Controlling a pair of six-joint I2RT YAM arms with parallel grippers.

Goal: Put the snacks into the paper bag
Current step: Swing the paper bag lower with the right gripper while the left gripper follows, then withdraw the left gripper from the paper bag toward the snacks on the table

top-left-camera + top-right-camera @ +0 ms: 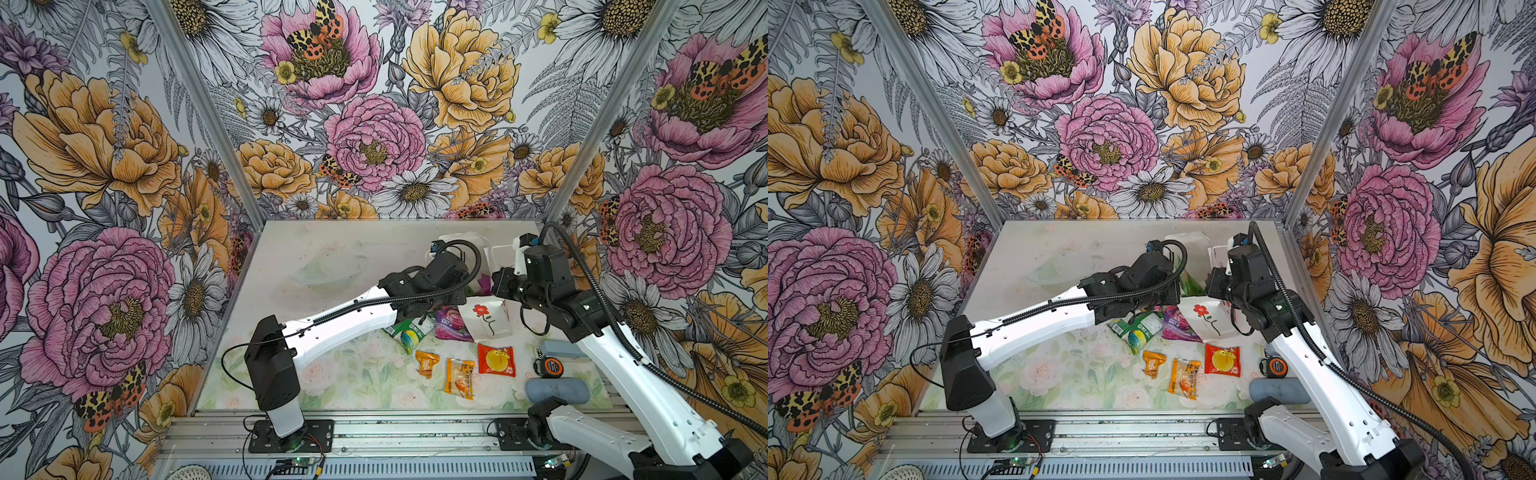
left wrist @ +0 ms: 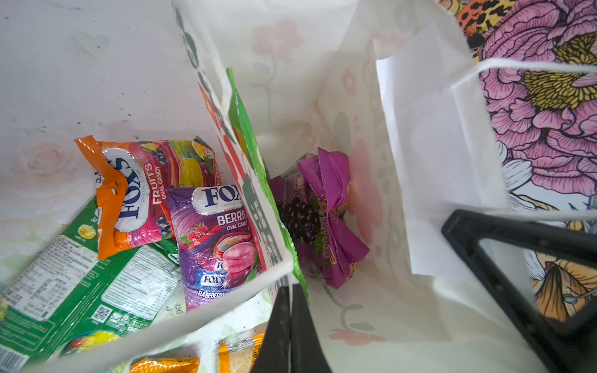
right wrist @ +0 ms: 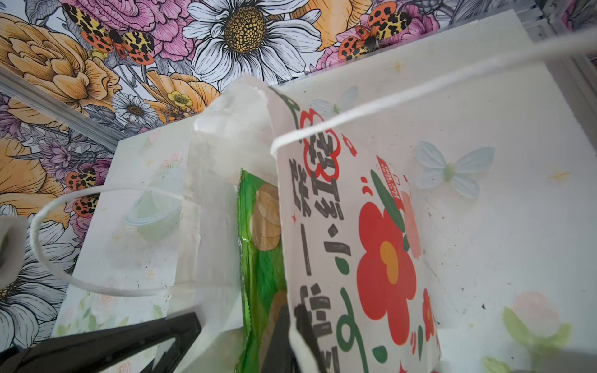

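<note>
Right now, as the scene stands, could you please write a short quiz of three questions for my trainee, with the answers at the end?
1. True or false: the white paper bag with the red flower print is empty.
2. Which thing lies inside it? A. the red square sachet B. the glossy purple packet with dark berries C. the orange-black tape measure
3. What do the left gripper and the right gripper hold?
Key: 1. False: a large green packet is inside. 2. B. 3. Each is shut on the bag's wall at its rim.
</note>
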